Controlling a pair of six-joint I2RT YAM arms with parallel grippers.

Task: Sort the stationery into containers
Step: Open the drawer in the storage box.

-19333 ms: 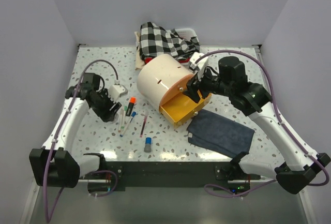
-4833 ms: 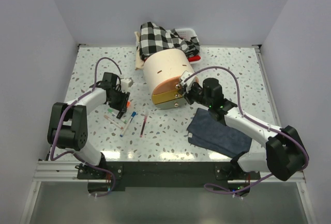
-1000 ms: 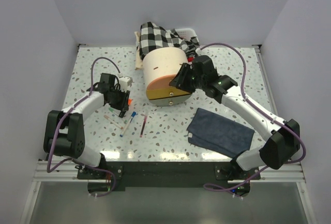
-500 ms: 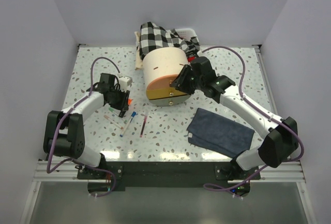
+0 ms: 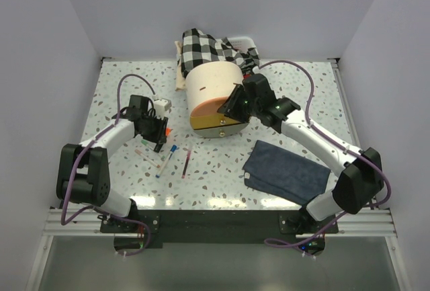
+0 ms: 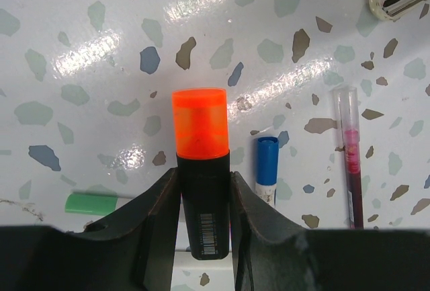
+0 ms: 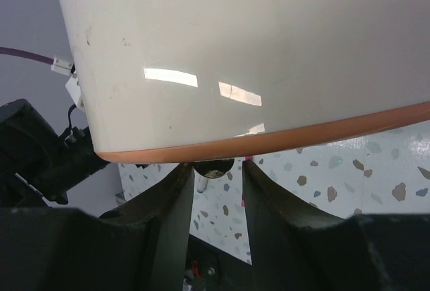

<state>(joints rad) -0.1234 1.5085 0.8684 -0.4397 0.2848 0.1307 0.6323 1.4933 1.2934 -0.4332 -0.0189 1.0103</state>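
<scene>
My left gripper [image 6: 205,218] is shut on the black body of the orange-capped marker [image 6: 199,123], low over the table [image 5: 121,82], as the top view [image 5: 159,135] also shows. A blue-capped pen [image 6: 267,160], a dark red pencil [image 6: 351,163] and a green bit [image 6: 91,202] lie beside it. The cream drum cabinet [image 5: 211,86] lies with its orange-yellow drawers [image 5: 215,121] shut and facing me. My right gripper [image 7: 218,173] is at the drum's orange front rim [image 7: 322,133]. Its fingers stand apart on either side of a small dark knob [image 7: 213,169].
A dark blue cloth [image 5: 285,173] lies at the front right. Checked fabric [image 5: 208,49] fills a white tray behind the cabinet. A white camera [image 5: 161,106] sits on my left gripper. Thin pens [image 5: 156,160] and the dark red pencil [image 5: 186,163] lie in front of the cabinet.
My right gripper has come down to a knob on the drum's front and edged left in the last second. The left gripper holds still on the marker.
</scene>
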